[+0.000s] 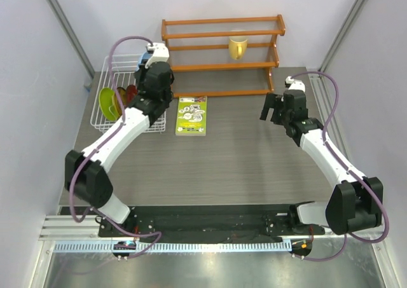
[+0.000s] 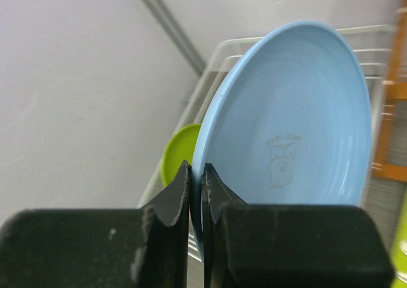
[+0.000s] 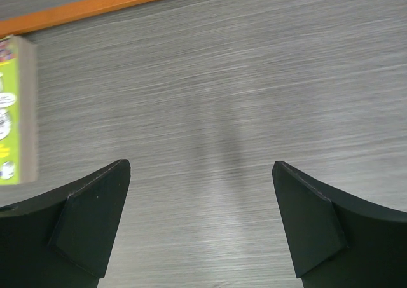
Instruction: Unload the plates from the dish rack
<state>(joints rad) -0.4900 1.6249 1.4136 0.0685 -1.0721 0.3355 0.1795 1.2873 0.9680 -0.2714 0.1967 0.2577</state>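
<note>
Since the left gripper (image 2: 196,173) has its jaws shut tight on the rim of the light blue plate (image 2: 292,129), the step now looks like taking that plate away from the dish rack (image 1: 102,78).

The plate is held on its edge, and it seems to be up out of the rack already, with the white wires behind and below it. The grip is only on a thin bit of the rim. So I think the move should go slowly, with the bottom of the plate kept over the wires. Tipping it early could catch it on the rack. The lime green plate (image 2: 178,151) still stands in the rack, so the blue one should not swing that way. A good place to put it down may be the bare table (image 3: 222,97).

The right gripper (image 3: 200,173) hangs over that table with its jaws wide open and nothing in them.

From above, the rack also holds a dark red plate (image 1: 130,94) near the green one. There may be one more plate between them, but it is too small to tell. On the orange wooden shelf (image 1: 222,46) sits a yellow mug (image 1: 238,47). A flat green book (image 1: 191,115) lies on the table next to the rack.
</note>
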